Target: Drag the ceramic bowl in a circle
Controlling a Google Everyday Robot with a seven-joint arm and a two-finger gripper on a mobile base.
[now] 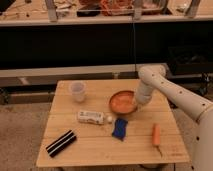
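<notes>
So here's the setup: a light wooden slatted table [100, 145] is seen from above and in front, with a dark shelf unit behind it. The ceramic bowl [122, 102] is seen at the right half of the tabletop, a bit toward the back edge, orange-terracotta with a lighter glossy inside. The white arm [175, 97] is brought in from the right edge of the view, bent at the elbow, and pointed down at the bowl's right rim. The gripper [137, 103] is planted right at that rim, and its fingers are clenched tight; whether the rim itself is pinched between them can't be made out, since the wrist is in the way.

Other stuff is scattered around. A small translucent white cup [78, 91] is stood upright at the back left, well apart from the bowl. A white bottle [93, 117] is laid on its side near the middle, cap end pointed right, just in front and to the left of the bowl. A blue sponge [119, 128] is set right beside the bottle's cap end, in front of the bowl. A black bar-shaped packet [61, 143] is laid diagonally near the front left corner. An orange carrot-like thing [156, 135] is placed near the front right edge.
</notes>
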